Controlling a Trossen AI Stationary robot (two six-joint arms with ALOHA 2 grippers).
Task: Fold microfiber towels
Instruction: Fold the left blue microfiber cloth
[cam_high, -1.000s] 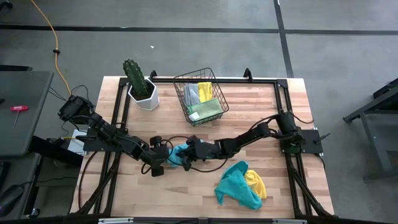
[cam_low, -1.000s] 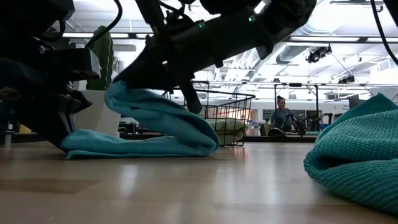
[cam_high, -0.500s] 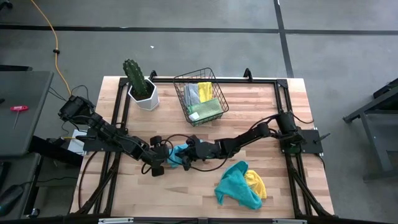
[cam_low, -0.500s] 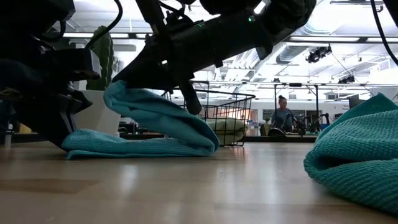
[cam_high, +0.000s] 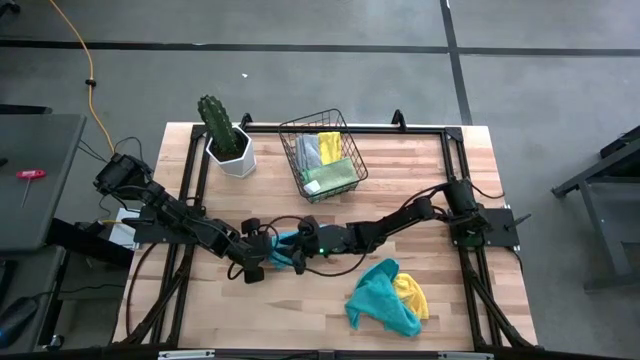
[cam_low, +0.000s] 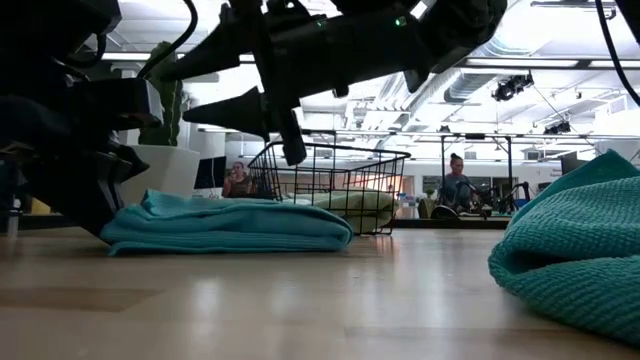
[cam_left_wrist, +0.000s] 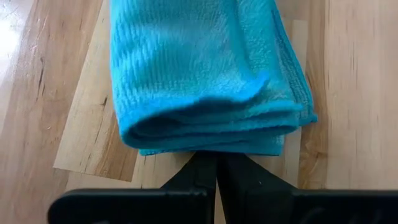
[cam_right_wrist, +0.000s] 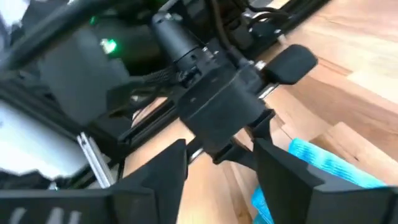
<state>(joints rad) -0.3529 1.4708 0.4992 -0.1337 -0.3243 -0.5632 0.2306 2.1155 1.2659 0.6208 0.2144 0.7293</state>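
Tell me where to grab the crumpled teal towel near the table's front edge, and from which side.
Grip the raised ridge of the crumpled teal towel from straight above. It lies bunched in loose folds partly over a yellow towel, so a top pinch on a peak likely lifts only the teal one.

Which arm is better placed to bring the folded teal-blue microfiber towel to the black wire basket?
Probably the left. The left gripper is shut on the folded teal-blue microfiber towel, while the right gripper hangs open above it, holding nothing. The black wire basket stands farther back.
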